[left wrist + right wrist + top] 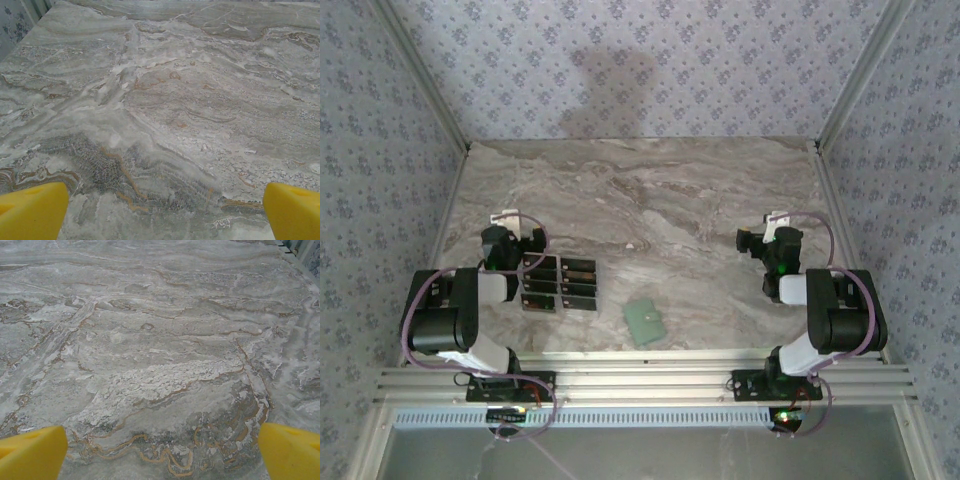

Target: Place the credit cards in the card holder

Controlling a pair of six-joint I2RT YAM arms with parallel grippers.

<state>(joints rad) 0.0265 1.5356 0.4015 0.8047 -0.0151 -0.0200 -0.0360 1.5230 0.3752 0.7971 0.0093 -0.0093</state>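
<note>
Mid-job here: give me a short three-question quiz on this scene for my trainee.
1. True or false: the card holder lies to the right of the credit cards on the table.
2. The left end effector and right end effector are: A) open and empty, B) shut on a card, C) shut on the card holder.
3. Which end effector is nearer the credit cards?
Key: 1 true; 2 A; 3 the left one.

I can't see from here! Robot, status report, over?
Left gripper, right gripper open, empty. Black cards beside left gripper. Green wallet apart, untouched. Nothing blocking.
</note>
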